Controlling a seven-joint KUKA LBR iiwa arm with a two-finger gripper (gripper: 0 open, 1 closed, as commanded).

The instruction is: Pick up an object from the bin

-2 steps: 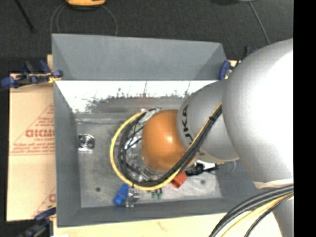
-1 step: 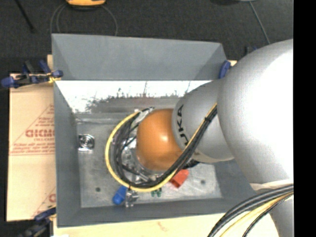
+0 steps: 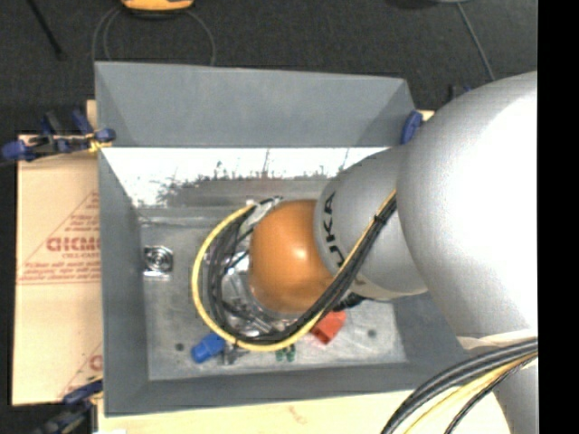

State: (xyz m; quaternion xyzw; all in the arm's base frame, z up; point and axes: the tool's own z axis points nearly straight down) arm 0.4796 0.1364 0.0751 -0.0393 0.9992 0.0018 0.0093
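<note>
My gripper (image 3: pixel 233 289) shows as a silvery body behind the cable loop, low over the bin's front middle. Just below it, by the front wall, lies a small blue piece (image 3: pixel 207 349) with a dark bit beside it. A small green thing (image 3: pixel 287 354) rests to the right of that. A red block (image 3: pixel 327 327) lies further right, partly under the arm. A shiny round metal part (image 3: pixel 158 260) sits alone near the left wall, well clear of the gripper.
The arm, with its orange dome and yellow and black cables, comes in from the right and covers the bin's middle and right side. Bare floor shows along the left side and the back wall.
</note>
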